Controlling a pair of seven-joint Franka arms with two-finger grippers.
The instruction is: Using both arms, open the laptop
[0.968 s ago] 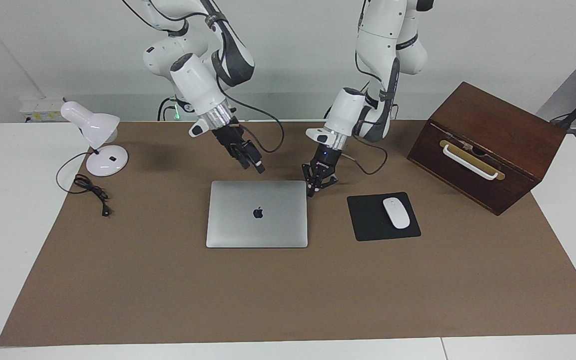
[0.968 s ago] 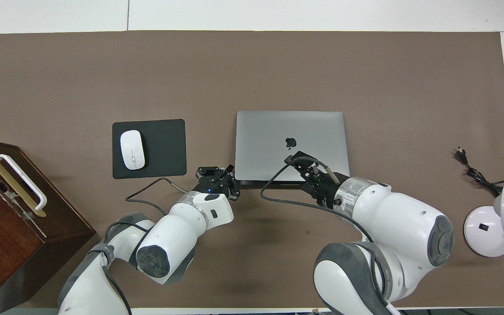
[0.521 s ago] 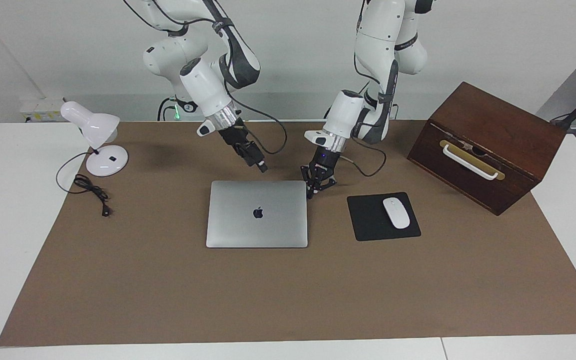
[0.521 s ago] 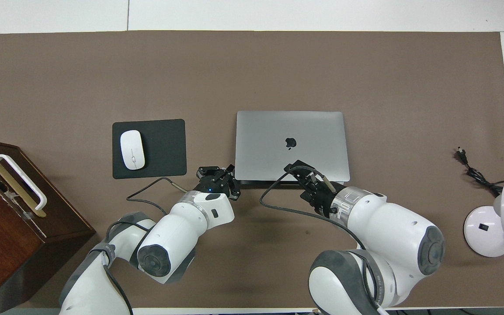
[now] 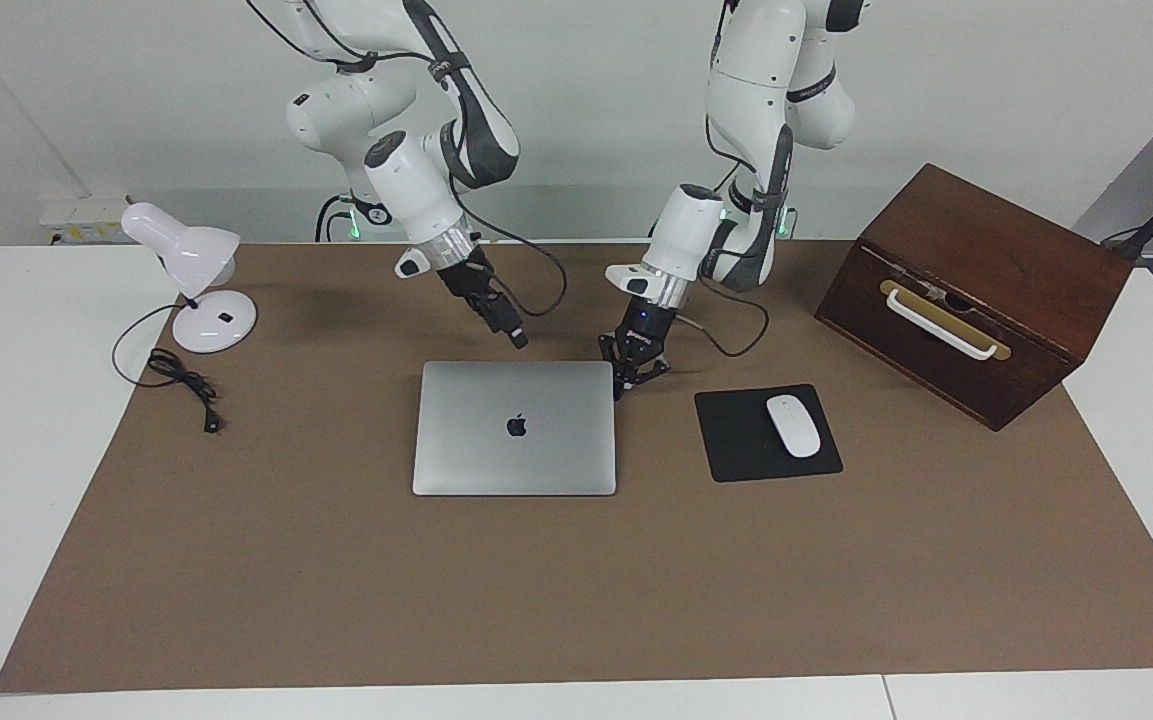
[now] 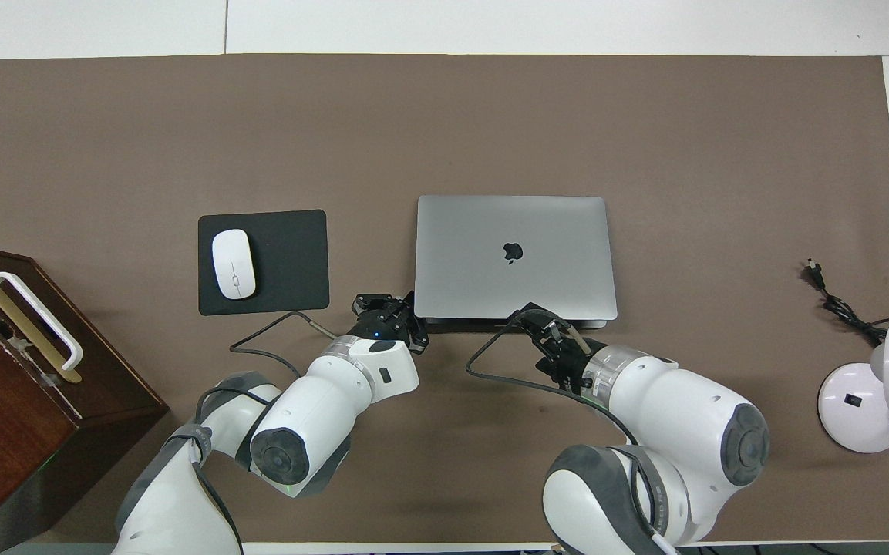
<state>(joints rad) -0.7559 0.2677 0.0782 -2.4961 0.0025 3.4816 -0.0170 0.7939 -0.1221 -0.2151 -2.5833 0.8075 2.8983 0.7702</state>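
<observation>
The silver-grey laptop (image 5: 514,440) (image 6: 513,231) lies slightly open on the brown mat, logo up. My left gripper (image 5: 622,384) (image 6: 412,303) is shut and sits low at the laptop's corner nearest the robots, toward the left arm's end. I cannot tell whether its tips touch the corner. My right gripper (image 5: 516,338) (image 6: 527,314) hangs tilted above the laptop's edge nearest the robots, clear of the lid. Nothing is held by either gripper.
A black mouse pad (image 5: 736,445) (image 6: 290,262) with a white mouse (image 5: 793,425) (image 6: 233,264) lies beside the laptop toward the left arm's end. A wooden box (image 5: 976,290) (image 6: 12,385) stands at that end. A white lamp (image 5: 196,280) (image 6: 868,393) and its cable (image 5: 181,375) are at the right arm's end.
My right gripper has drawn back from over the lid to the laptop's edge nearest the robots. My left gripper has shifted slightly at the corner. The laptop has not moved.
</observation>
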